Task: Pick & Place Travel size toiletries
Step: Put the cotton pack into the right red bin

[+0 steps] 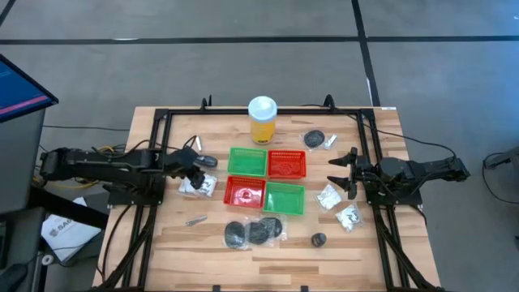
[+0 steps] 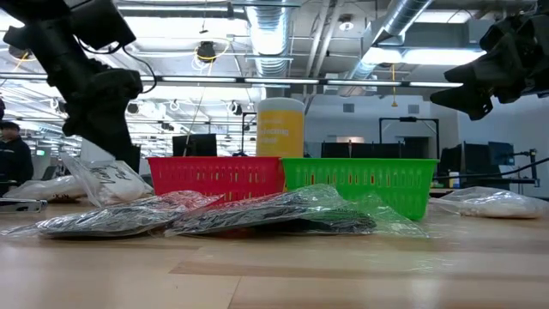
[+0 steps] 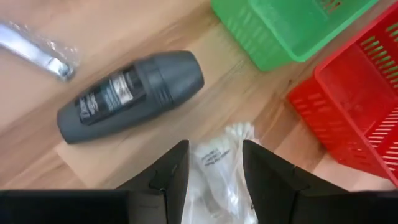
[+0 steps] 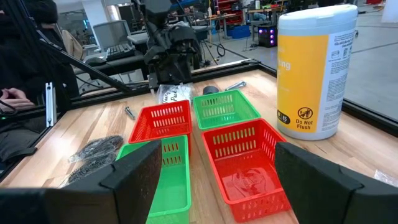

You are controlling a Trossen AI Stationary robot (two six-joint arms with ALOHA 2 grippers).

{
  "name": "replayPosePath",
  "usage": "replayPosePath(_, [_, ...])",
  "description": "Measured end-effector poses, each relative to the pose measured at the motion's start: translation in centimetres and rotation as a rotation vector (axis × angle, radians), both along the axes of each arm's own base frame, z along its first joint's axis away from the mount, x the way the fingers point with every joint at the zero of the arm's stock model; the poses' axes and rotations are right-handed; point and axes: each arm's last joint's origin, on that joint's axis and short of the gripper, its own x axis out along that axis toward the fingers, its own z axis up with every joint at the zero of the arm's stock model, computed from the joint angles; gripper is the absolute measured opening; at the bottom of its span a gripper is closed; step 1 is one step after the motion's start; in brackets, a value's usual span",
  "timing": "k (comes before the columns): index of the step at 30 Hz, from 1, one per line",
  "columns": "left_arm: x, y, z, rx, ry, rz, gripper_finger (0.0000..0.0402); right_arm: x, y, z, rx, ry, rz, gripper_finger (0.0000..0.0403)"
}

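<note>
The left claw (image 1: 197,173) is hanging over the desk's (image 1: 340,247) left half, just beside the red basket (image 1: 244,193), and its two dark fingers are still part open around a white-and-clear crinkly packet (image 3: 217,174). In the left wrist view the packet is sitting right in the gap of that claw, its far end poking out past the fingertips toward the wood. A dark grey roll-on bottle (image 3: 132,93) is lying on its side near the packet, apart from it, with a slim silvery piece (image 3: 34,53) farther off.

The right claw (image 1: 345,172) is waiting over the right side of the desk, its fingers spread wide and holding nothing. Two more crinkly packets (image 1: 328,197) are lying just beside it on the wood, toward the front edge. Flat black discs in clear wrap (image 1: 253,232) are resting near the front edge, in front of the four baskets. A tall yellow container (image 1: 262,122) is standing at the back edge.
</note>
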Motion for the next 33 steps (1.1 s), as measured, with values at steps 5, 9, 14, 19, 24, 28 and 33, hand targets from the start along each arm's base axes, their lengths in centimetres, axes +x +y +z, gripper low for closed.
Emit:
replayPosePath(5, [-0.1,0.1,-0.1,-0.010,0.011,0.008,0.0140,0.0,0.0,0.0,0.000,0.000,0.000,0.0296])
replayPosePath(9, [-0.2,0.0,-0.2,-0.022,0.017,0.023,0.0140,0.0,0.0,0.0,0.000,0.000,0.000,0.0296])
replayPosePath(14, [0.1,0.0,-0.8,-0.057,0.062,0.040,0.0140,0.0,0.0,0.0,0.000,0.000,0.000,0.0296])
replayPosePath(19, [0.5,0.0,-2.1,-0.099,0.128,0.022,0.0140,0.0,0.0,0.0,0.000,0.000,0.000,0.0296])
replayPosePath(24, [0.9,-0.1,-2.6,-0.122,0.146,0.009,0.0140,0.0,0.0,0.0,0.000,0.000,0.000,0.0296])
replayPosePath(28, [1.1,-0.1,-2.5,-0.142,0.126,-0.007,0.0130,0.0,0.0,0.0,0.000,0.000,0.000,0.0296])
replayPosePath(33, [1.1,-0.1,-2.5,-0.141,0.122,-0.008,0.0081,0.0,0.0,0.0,0.000,0.000,-0.001,0.0296])
